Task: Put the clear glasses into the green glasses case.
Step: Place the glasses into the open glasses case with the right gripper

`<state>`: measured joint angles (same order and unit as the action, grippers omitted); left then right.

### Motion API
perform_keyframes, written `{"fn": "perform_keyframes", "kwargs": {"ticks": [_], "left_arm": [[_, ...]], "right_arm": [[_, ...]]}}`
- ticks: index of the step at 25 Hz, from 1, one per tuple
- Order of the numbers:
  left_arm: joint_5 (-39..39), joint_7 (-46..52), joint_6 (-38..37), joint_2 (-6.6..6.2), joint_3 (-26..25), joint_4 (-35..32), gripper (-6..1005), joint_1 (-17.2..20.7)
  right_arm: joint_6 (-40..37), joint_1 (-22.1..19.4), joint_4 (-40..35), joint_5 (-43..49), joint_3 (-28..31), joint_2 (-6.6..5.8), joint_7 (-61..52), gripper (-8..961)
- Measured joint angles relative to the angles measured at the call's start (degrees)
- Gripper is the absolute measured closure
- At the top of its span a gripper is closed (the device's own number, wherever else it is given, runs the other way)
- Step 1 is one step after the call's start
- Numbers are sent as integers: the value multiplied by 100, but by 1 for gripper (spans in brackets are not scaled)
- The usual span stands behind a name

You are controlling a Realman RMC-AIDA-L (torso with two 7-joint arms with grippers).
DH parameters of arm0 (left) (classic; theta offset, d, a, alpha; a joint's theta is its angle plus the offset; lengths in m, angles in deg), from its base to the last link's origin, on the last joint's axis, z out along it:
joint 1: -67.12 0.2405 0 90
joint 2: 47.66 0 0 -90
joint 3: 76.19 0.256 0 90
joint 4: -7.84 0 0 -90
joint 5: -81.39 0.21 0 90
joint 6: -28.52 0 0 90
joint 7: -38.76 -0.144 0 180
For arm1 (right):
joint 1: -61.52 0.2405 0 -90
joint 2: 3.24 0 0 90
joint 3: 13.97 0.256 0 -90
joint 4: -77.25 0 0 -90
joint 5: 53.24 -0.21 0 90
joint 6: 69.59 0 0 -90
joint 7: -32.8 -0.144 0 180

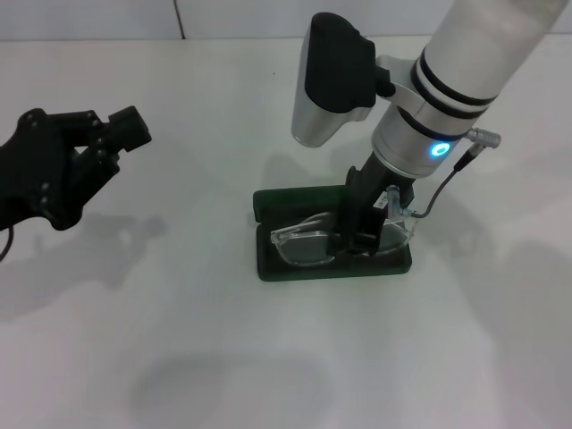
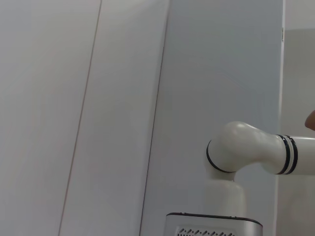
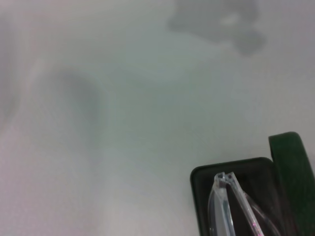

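The green glasses case (image 1: 304, 271) lies open in the middle of the white table, its lid (image 1: 295, 197) folded back on the far side. The clear glasses (image 1: 306, 246) rest inside it, spanning its width. My right gripper (image 1: 360, 238) reaches straight down into the case and is shut on the clear glasses near their middle. The right wrist view shows one end of the clear glasses (image 3: 221, 202) over the dark lining, with the case's green lid (image 3: 291, 160) beside it. My left gripper (image 1: 94, 147) hangs parked at the far left, well away from the case.
The white table (image 1: 179, 340) stretches all around the case. The left wrist view shows only a pale wall and a white arm joint (image 2: 241, 152).
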<state>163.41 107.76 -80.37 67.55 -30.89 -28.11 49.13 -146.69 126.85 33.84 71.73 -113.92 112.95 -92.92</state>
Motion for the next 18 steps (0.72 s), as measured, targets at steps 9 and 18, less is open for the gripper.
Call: {"fn": "perform_keyframes", "kwargs": {"ticks": [9,18], "left_arm": [[14,-46,0,55,-4,0,913,-11],[16,-46,-1,66,0,0,912,-11]], "right_arm": [[14,-19,0,0,-45,0,35,813],[14,-20,0,0,-76,0,59,813]]}}
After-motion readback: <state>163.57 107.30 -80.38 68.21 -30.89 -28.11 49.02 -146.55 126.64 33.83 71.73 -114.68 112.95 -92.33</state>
